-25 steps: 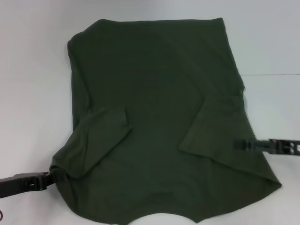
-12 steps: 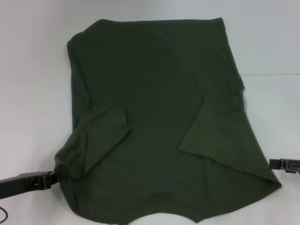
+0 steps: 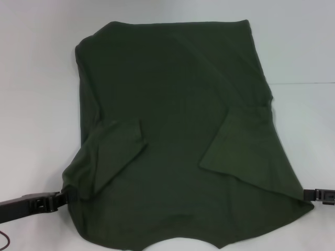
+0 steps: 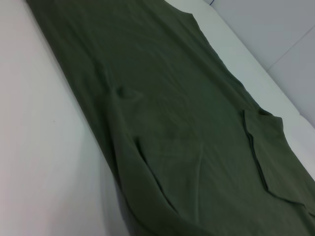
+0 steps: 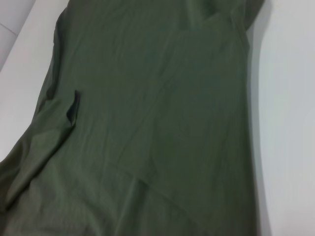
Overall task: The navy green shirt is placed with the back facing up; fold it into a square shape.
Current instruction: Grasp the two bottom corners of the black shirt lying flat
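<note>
The navy green shirt lies flat on the white table, with both short sleeves folded inward onto its body. It fills most of the head view. My left gripper is low at the shirt's near left corner, touching its edge. My right gripper is at the shirt's near right edge, mostly outside the picture. The left wrist view shows the shirt stretching away with a folded sleeve. The right wrist view shows the shirt close below it. Neither wrist view shows its own gripper.
The white table shows bare on both sides of the shirt and behind it. A seam in the table surface runs along the right side. The shirt's near hem reaches the bottom edge of the head view.
My right gripper has drawn back off the folded right sleeve, outward and nearer, to the shirt's near right edge. My left gripper has shifted slightly inward against the shirt's corner.
</note>
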Action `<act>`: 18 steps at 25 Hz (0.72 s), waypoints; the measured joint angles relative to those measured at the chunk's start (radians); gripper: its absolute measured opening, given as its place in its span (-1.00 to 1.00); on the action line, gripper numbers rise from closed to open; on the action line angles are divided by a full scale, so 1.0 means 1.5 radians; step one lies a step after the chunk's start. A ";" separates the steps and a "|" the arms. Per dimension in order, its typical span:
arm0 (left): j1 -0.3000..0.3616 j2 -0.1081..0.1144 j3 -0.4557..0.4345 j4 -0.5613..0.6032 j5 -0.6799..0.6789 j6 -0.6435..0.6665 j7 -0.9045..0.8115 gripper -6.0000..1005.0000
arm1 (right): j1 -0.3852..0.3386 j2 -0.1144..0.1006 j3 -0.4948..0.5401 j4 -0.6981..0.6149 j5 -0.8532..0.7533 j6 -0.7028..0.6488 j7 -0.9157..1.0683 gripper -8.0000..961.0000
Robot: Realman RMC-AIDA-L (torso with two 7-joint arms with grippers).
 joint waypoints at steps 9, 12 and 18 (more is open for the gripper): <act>0.002 0.000 -0.001 0.000 0.000 0.000 0.003 -0.94 | 0.004 0.008 -0.006 0.007 0.000 0.002 -0.003 0.92; 0.002 0.000 -0.003 0.000 0.000 0.000 0.005 -0.94 | 0.006 0.011 -0.006 0.007 0.000 0.002 -0.004 0.91; 0.003 0.000 -0.004 0.000 0.000 0.000 0.005 -0.95 | 0.010 0.015 -0.007 0.007 -0.001 0.000 -0.004 0.87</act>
